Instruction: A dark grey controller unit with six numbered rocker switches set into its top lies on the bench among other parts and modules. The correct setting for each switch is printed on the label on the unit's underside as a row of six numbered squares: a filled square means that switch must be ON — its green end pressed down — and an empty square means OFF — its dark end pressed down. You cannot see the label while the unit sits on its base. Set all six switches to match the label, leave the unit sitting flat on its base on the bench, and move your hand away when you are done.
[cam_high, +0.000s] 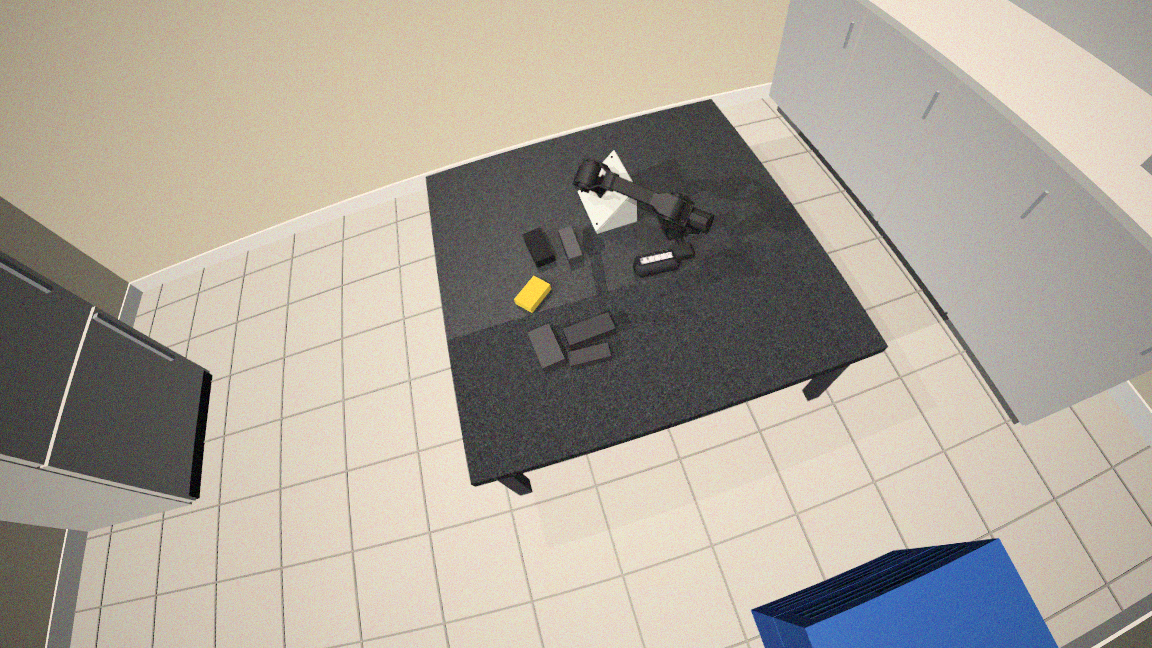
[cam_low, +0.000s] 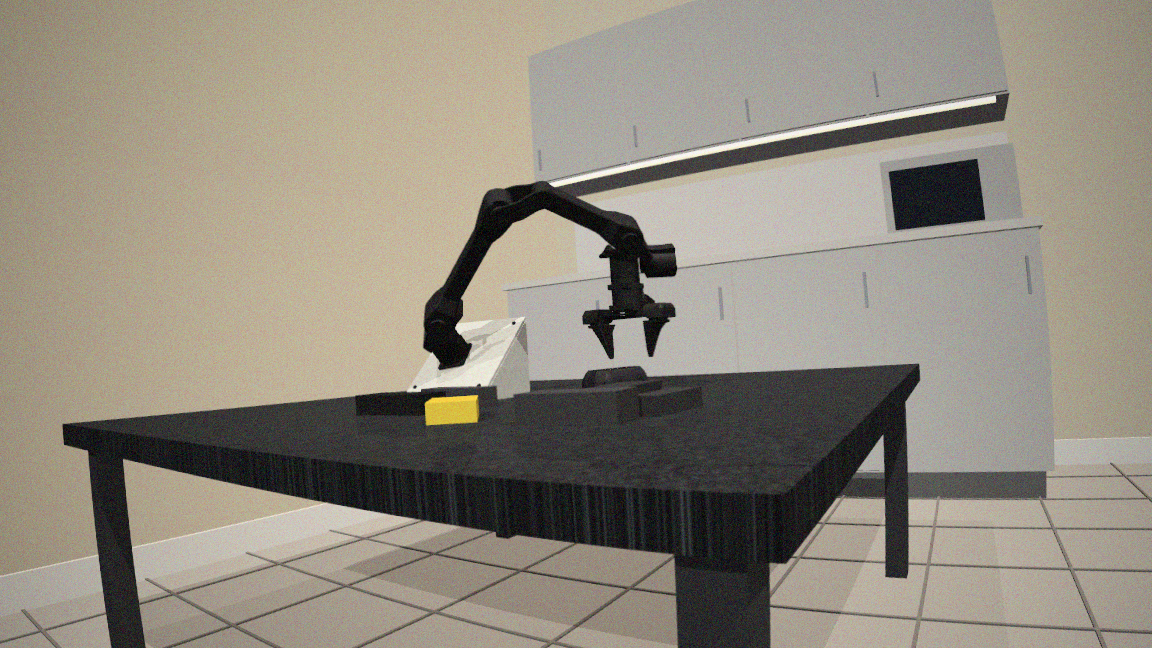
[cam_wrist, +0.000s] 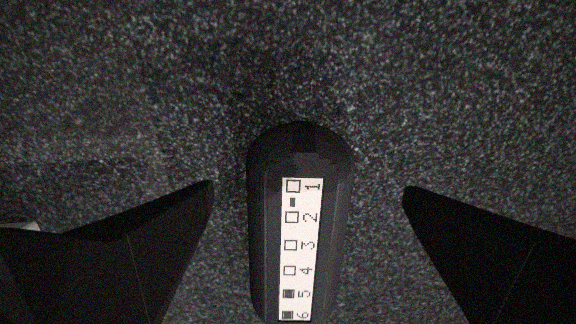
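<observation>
A black end effector (cam_high: 683, 241) (cam_low: 631, 356) (cam_wrist: 309, 192), fingers spread wide and holding nothing, hangs over a dark controller unit (cam_high: 656, 263) (cam_low: 615, 376) (cam_wrist: 300, 150) lying label-up on the bench (cam_high: 684, 362) (cam_low: 483, 483) (cam_wrist: 125, 75), near its middle. The label (cam_high: 656, 257) (cam_wrist: 301, 250) shows only squares 5 and 6 filled; the fingers flank the unit, likely for a grasp to turn it onto its base. A yellow block (cam_high: 532, 294) (cam_low: 451, 410) sits nearer the left edge in the top view. Beyond are pale floor tiles and grey cabinets (cam_high: 950, 193) (cam_low: 789, 354).
</observation>
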